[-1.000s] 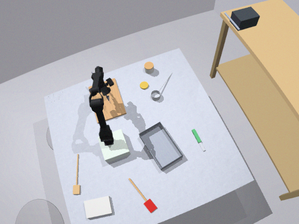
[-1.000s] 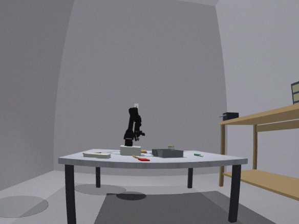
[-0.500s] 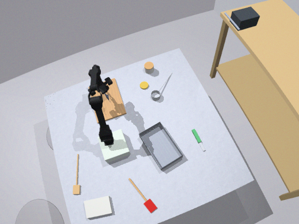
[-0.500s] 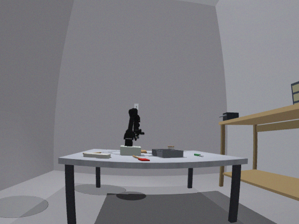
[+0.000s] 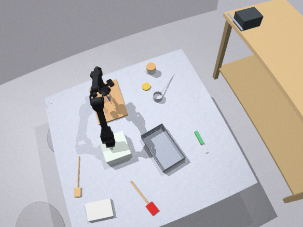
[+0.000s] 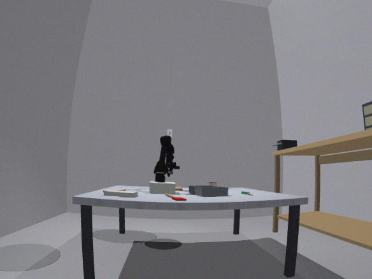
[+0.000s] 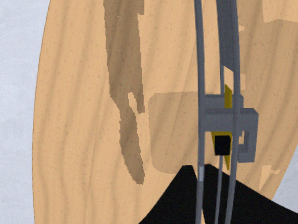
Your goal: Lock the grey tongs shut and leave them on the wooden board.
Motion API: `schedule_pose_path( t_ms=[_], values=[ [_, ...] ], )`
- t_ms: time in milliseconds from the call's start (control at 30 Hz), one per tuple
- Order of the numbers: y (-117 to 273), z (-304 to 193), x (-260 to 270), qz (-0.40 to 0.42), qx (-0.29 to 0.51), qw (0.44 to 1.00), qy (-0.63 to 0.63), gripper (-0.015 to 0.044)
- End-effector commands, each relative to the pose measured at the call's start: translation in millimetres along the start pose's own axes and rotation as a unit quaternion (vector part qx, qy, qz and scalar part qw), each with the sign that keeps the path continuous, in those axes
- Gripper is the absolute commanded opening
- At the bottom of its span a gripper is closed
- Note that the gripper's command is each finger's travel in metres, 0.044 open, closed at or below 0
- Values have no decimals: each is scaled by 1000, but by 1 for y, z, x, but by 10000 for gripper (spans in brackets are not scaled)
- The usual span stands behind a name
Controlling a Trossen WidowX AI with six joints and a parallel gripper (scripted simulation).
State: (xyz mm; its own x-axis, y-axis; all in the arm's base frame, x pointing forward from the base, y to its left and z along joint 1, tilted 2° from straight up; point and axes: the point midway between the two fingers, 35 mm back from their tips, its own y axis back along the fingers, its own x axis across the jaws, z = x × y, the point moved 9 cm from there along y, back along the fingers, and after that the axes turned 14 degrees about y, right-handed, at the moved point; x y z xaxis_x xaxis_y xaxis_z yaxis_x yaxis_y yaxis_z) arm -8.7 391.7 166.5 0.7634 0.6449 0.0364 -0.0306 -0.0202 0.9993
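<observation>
Pale grey table (image 5: 179,186) (image 6: 191,204), plain grey walls behind, wooden shelf unit (image 5: 226,49) (image 6: 277,191) off to the right. Pincer (image 7: 196,175) is closed down on the grey tongs (image 5: 109,98) (image 7: 200,90), fingers nearly together, tongs between them. They're up over the wooden board (image 5: 120,103) (image 6: 179,188) (image 7: 90,125), at the far left of the table; wrist view has the board below and the tongs' shadow on it. Arm (image 5: 102,116) (image 6: 163,156) reaches there from the pale green block (image 5: 119,153) (image 6: 162,188). Roasting tin (image 5: 164,149) (image 6: 208,191), right of the block, has no tongs across it, so the pick-up is done. Legs run close together, side by side, past the grey bracket and yellow piece in the wrist view. Reads as squeezed shut to me; can't confirm the lock took, since pincer force alone could be keeping them closed. Tip direction not clear from here either. Left: lower onto the board, lay flat, let go, back off. My estimate: over halfway, probably the placing leg. Real test is release: if the legs spring apart, the lock missed and it needs another squeeze, tips up. Rest of the table, ladle, spatulas and so on, isn't part of the job.
</observation>
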Motion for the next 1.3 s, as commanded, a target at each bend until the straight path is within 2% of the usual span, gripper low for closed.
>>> schedule_pose_path(
  t_ms=[0, 1267],
  values=[
    [-7, -1, 1, 2, -2, 1000, -2, -150],
    [-68, 1, 0, 2, -2, 1000, -2, -150]
  ],
)
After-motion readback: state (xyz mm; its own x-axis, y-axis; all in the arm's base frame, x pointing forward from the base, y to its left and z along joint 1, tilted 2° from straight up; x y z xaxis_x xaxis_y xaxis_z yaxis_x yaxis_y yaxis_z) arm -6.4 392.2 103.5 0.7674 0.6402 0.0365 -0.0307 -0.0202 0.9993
